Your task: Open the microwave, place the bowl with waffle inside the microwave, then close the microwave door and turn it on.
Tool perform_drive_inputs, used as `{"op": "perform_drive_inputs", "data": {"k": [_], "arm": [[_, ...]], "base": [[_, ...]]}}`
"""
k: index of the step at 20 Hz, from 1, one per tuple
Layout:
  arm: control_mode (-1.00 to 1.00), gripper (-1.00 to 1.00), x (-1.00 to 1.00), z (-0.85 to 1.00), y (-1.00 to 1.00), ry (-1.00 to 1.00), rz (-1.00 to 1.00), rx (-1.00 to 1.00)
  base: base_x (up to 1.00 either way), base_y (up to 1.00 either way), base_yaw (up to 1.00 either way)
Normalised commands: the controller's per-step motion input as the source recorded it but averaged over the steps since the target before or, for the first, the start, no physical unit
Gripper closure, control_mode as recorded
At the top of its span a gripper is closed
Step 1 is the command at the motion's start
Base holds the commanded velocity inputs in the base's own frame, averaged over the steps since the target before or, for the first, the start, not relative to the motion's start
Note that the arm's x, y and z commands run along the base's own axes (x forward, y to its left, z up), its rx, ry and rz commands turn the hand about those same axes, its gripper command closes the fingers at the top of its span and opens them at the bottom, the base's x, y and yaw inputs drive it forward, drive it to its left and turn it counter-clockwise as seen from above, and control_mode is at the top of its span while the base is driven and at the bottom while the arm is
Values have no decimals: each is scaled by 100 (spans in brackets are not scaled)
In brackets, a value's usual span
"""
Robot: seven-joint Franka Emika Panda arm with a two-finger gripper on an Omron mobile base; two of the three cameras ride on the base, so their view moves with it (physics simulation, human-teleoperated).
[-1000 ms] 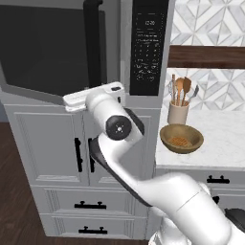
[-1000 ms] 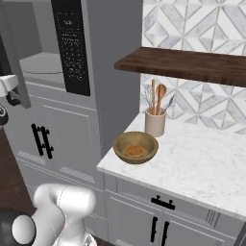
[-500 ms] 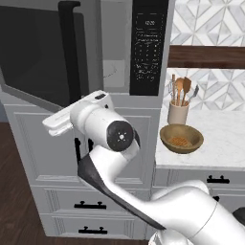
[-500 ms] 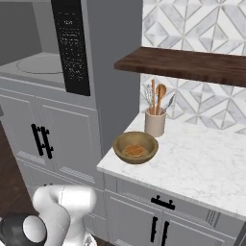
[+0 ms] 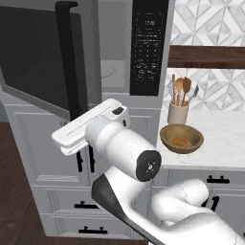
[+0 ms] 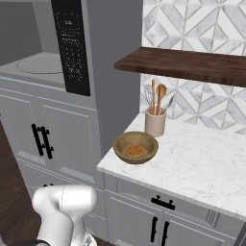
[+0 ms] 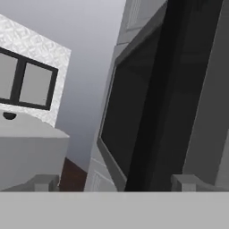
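The microwave door [image 5: 40,60] now stands wider than a second ago: in the left base view it fills the upper left of the frame, swung out on its left hinge, with its long black bar handle [image 5: 71,62] upright near the frame's centre-left, where earlier it stood further right, close to the keypad. The arm has drawn back and down with it; its white hand sits at the middle left of that view, at the handle's lower end, much as it was a second ago. The gripper [image 7: 117,181] has spread wide since then: in the hand view its two fingertips [image 7: 44,182] stand far apart at the bottom edge, the dark handle rising between them, seemingly not touched, though the close angle makes that hard to judge.

The microwave [image 5: 131,48] is open, its grey interior and round turntable plate [image 6: 41,63] bare, the black keypad panel [image 6: 72,45] to the right of the cavity. Grey cabinet doors [image 6: 43,139] with short black handles lie beneath it.

On the white marble counter [image 6: 202,166], lower right in the right base view, rests the bowl with waffle [image 6: 135,147], just in front of a beige utensil crock [image 6: 155,122] holding wooden spoons. A dark wooden shelf [image 6: 187,65] runs above, against patterned wall tiles [image 6: 192,24]
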Motion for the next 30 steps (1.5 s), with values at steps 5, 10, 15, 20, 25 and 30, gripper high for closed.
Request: {"op": "perform_drive_inputs", "data": {"k": [5, 10, 15, 20, 25, 30], "arm": [[-100, -100, -100, 35, -55, -11, -21, 27], [-100, -100, -79, 54, -95, 7, -23, 33], [-100, -100, -18, 53, -100, 26, 2, 40], [-100, -100, 6, 5, -78, 11, 13, 28], [-100, -100, 0, -10, -27, 42, 22, 42], [-100, -100, 0, 0, -19, 33, 34, 42]], "base": [[0, 0, 0], [0, 0, 0], [0, 0, 0], [0, 0, 0], [0, 0, 0], [0, 0, 0]]}}
